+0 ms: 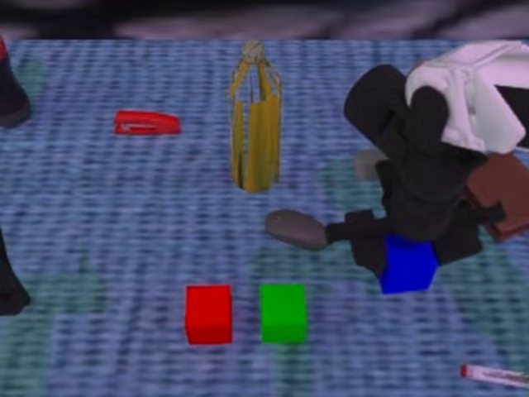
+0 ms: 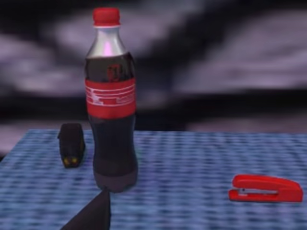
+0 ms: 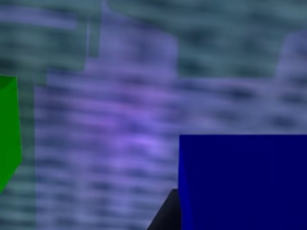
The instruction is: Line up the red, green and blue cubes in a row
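Blue cube (image 3: 242, 182) sits under right gripper (image 1: 405, 256), right of green cube (image 1: 283, 313); jaws' state indiscernible. Risk: landing askew, nudging green.

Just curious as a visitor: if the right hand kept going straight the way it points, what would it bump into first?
Probably just the table: the right hand points down with the blue cube at its tip, so the cube would touch first. Depth is unclear.
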